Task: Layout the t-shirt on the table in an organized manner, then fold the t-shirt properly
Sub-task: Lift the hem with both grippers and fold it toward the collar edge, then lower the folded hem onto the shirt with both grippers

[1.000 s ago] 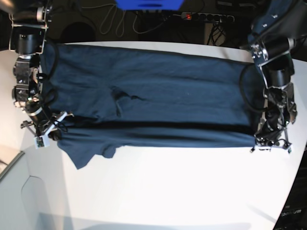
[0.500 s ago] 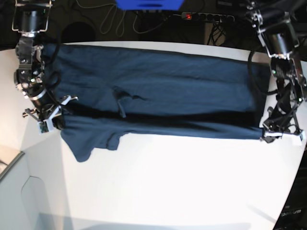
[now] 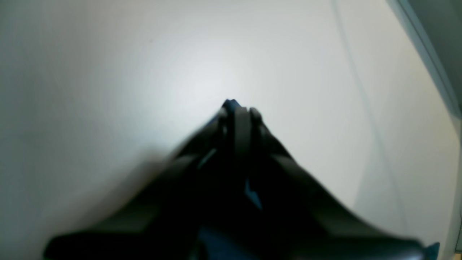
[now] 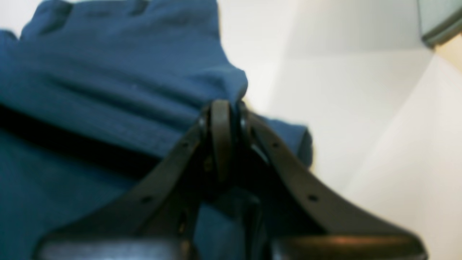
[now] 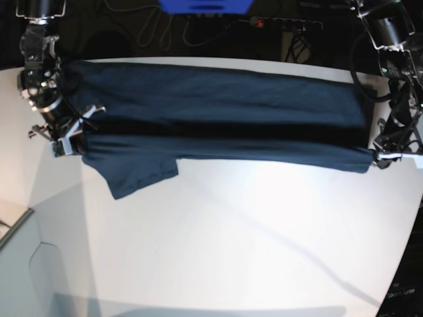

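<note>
The dark navy t-shirt (image 5: 218,112) hangs stretched in a long band across the far half of the white table (image 5: 231,231). One sleeve (image 5: 135,175) droops onto the table at the left. My right gripper (image 5: 69,142) is shut on the shirt's left end; the right wrist view shows blue fabric (image 4: 108,90) pinched at its tips (image 4: 223,108). At the other end my left gripper (image 5: 382,158) is shut on the shirt's right corner. In the left wrist view only a sliver of blue cloth (image 3: 231,103) shows at the closed tips (image 3: 236,110), above bare table (image 3: 108,72).
A power strip (image 5: 284,23), cables and a blue object (image 5: 205,5) lie beyond the table's far edge. The table's curved right edge (image 5: 406,251) falls off into dark floor. A grey panel (image 5: 26,271) sits at the lower left corner.
Both grippers have moved toward the far side with the shirt's ends, the left one also outward. The fabric has pulled taut, the middle wrinkle is gone, and its near edge has shifted back.
</note>
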Robot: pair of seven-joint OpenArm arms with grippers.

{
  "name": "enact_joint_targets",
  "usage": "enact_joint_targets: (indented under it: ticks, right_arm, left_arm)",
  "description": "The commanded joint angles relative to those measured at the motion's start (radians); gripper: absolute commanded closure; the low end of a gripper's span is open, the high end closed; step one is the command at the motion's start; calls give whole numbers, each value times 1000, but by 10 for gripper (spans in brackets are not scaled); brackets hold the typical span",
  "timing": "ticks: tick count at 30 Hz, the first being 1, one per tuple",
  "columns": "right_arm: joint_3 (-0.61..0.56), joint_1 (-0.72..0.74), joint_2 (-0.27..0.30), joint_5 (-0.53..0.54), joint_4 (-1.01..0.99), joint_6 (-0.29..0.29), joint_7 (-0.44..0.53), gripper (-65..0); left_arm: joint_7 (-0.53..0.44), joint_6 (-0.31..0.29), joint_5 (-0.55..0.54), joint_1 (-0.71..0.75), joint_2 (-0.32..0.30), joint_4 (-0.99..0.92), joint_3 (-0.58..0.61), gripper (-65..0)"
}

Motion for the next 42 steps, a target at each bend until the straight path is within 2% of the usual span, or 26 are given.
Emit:
enact_joint_targets:
  ticks: [1, 10, 13, 16, 25, 32, 42]
  right_arm:
    - [8, -5, 15, 5, 19, 2, 22, 0]
    - [8, -93, -20, 3, 79, 2, 22, 0]
    - [4, -114, -20, 3, 122, 2, 22, 0]
    - [8, -113, -35, 2, 125, 2, 22, 0]
    - [8, -65, -27, 2, -4, 2, 22, 0]
    - [8, -73, -32, 2, -6, 2, 22, 0]
    - [1, -73, -32, 2, -9, 2, 11, 0]
  left_arm:
    - [-23, -6, -9, -6, -19, 14, -6, 0]
    - [-23, -6, -9, 44, -16, 12, -2, 0]
    - [-23, -6, -3, 49, 4, 12, -6, 0]
    - [-23, -6, 0, 60, 7, 12, -6, 0]
    - [-28, -6, 0, 69, 8, 6, -6, 0]
    - [-29, -6, 0, 61, 5, -97, -2, 0]
    - [-31, -6, 0, 49, 5, -109, -2, 0]
